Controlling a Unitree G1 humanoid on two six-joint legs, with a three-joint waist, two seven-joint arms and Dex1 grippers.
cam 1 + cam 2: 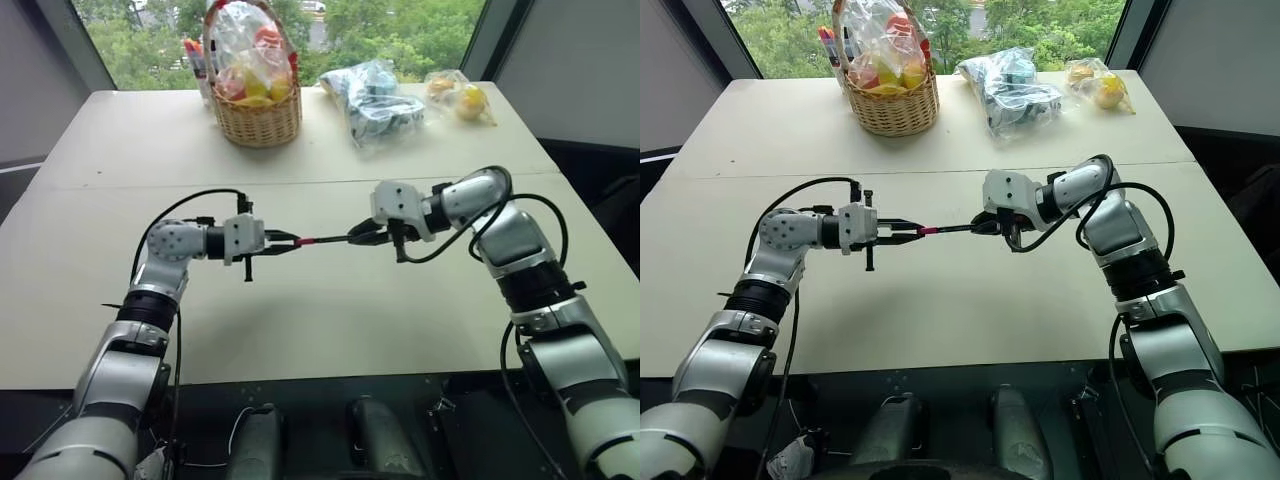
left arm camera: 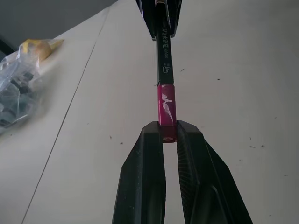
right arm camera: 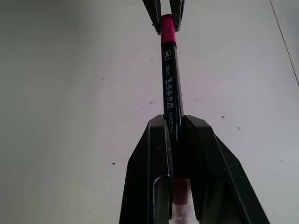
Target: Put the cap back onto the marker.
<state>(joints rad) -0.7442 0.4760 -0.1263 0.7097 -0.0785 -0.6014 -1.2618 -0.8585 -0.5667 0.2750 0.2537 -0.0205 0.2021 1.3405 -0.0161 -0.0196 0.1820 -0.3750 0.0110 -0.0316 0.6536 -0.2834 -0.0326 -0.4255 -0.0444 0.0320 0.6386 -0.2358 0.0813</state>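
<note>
The left end effector [image 1: 287, 242] and the right end effector [image 1: 362, 235] face each other above the near half of the pale worktop [image 1: 330, 330], tips close together. The left one is clamped on the cap [image 2: 166, 108], a short red-pink tube with a small white mark on its side and a round dot on its end face. The right one is clamped on the marker [image 3: 170, 86], a slim black stick carrying a white square label and a line of pale lettering along the barrel, too small to read. The cap sits on the end of the marker, the two forming one straight line bridging the gap between the end effectors, held clear of the worktop.

Farther back, along the far edge by the window, stand a wicker basket [image 1: 258, 118] wrapped in clear plastic with bright contents, a clear bag of dark items [image 1: 378, 100], and a smaller bag holding yellow objects [image 1: 462, 98].
</note>
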